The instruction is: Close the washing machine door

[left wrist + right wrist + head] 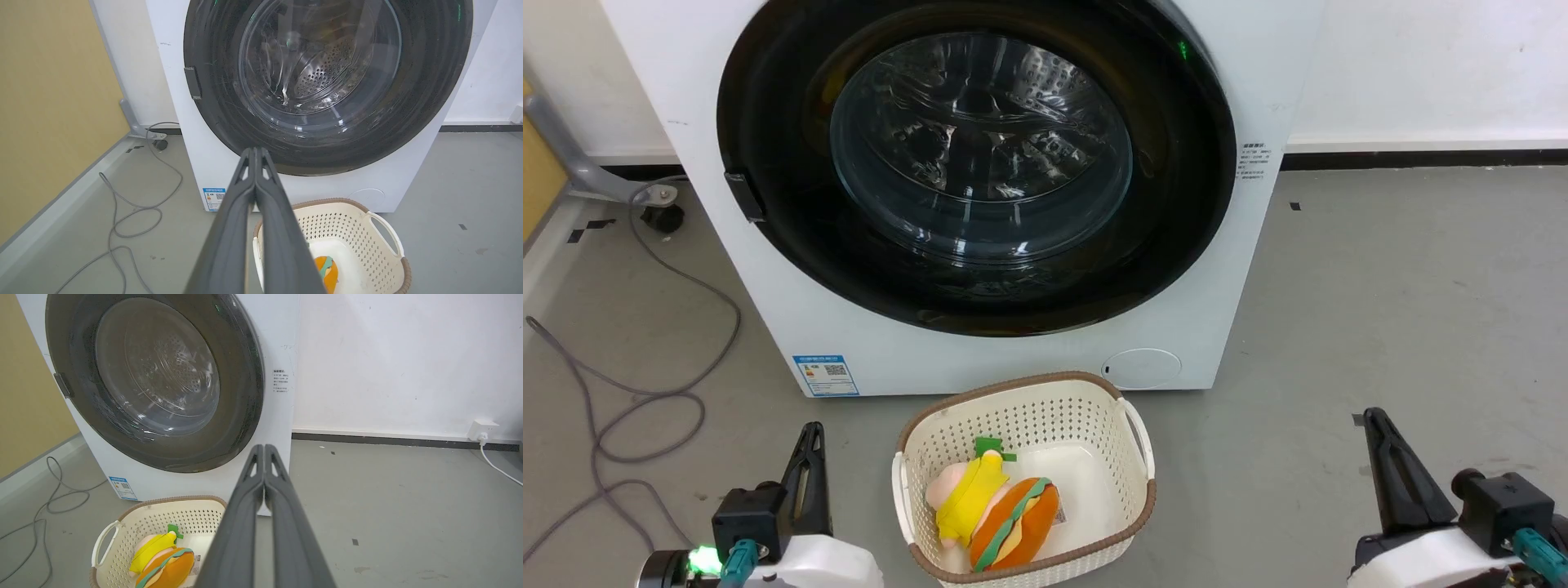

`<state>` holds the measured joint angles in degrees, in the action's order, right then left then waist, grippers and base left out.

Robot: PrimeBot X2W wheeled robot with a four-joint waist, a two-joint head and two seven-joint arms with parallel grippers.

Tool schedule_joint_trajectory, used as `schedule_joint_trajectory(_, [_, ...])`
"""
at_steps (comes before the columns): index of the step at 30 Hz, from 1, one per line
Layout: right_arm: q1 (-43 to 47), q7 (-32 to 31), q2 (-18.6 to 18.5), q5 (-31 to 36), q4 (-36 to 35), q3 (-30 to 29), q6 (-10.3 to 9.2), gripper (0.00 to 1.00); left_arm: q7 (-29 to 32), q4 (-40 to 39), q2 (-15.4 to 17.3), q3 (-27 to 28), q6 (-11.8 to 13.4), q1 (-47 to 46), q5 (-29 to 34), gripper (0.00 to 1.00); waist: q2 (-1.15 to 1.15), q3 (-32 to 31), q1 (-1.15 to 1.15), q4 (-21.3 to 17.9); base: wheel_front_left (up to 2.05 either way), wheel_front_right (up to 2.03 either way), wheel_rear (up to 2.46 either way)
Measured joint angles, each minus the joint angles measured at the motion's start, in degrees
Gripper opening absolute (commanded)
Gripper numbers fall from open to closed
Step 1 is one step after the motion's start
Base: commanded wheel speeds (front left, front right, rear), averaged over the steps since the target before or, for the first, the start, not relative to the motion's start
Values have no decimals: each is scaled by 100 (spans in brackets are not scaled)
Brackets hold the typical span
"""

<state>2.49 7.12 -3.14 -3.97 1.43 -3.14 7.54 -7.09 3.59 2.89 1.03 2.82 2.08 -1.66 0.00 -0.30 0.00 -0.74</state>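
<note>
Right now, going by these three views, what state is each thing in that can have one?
washing machine door: closed, flush with the washing machine front.
left gripper: shut, empty, clear of the door.
right gripper: shut, empty, clear of the door.
basket: upright on the floor before the machine.
plush toys: lying in the basket.
white plug: in its wall socket.
</note>
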Motion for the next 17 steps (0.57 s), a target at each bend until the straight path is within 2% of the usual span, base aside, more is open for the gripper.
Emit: schedule_joint_trajectory(17, [-48,-182,0,96,-27,91,0,0,180,-92,-2,-24,-82,-21,18,0,0,9,0,21,0,0,0])
